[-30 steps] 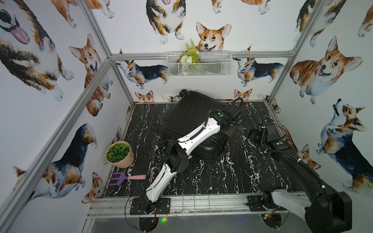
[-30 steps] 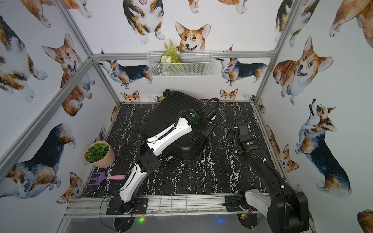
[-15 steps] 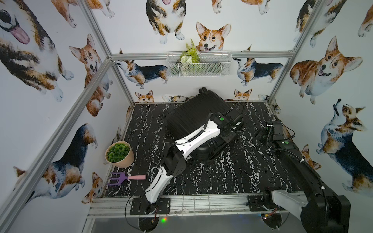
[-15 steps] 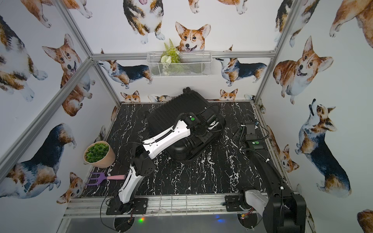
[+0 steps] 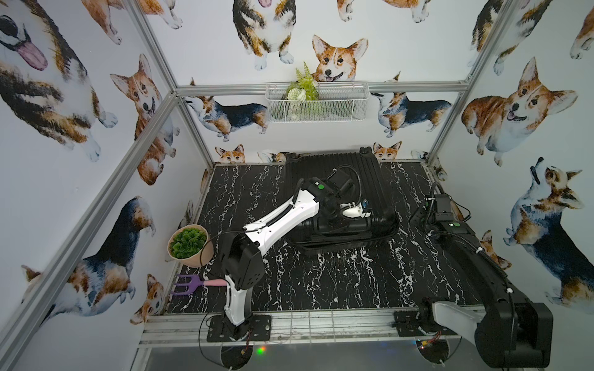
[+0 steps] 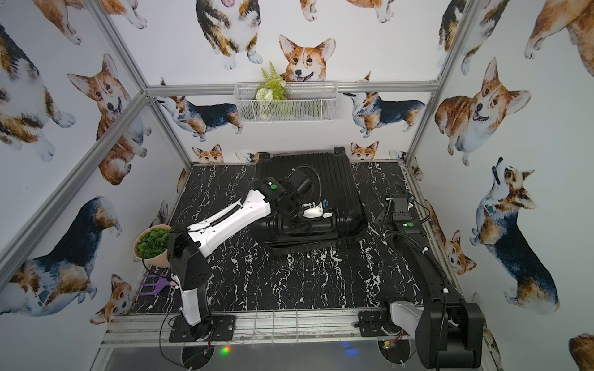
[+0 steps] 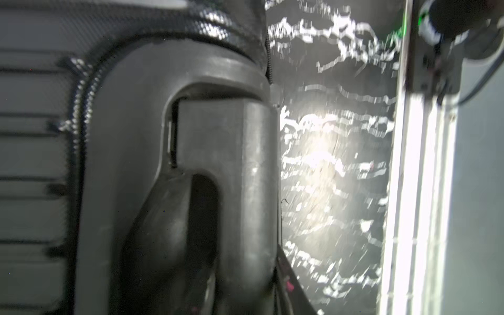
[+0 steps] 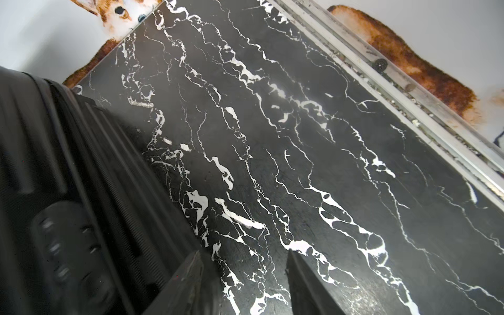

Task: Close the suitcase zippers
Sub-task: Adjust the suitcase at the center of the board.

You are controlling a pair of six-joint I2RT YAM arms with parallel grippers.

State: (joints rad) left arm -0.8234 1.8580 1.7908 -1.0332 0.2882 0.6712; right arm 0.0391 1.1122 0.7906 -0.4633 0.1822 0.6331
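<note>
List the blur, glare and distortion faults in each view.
Left wrist: whole frame motion-smeared, with a blown-out glare patch on the tabletop beside the suitcase. Right wrist: tabletop veins crisp, suitcase edge blurred and dark. Both top views: sharp, evenly lit, wide-angle perspective splays the frame rails; black suitcase reads poorly against black marble.

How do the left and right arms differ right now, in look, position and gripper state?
The left arm has white links; the right arm is mostly black. The left arm reaches over the suitcase, with the left gripper at its near end; the right arm stands beside the suitcase, over the table. The right gripper is open and empty; the left gripper's jaws cannot be made out. Both arms are mounted on the front rail.
</note>
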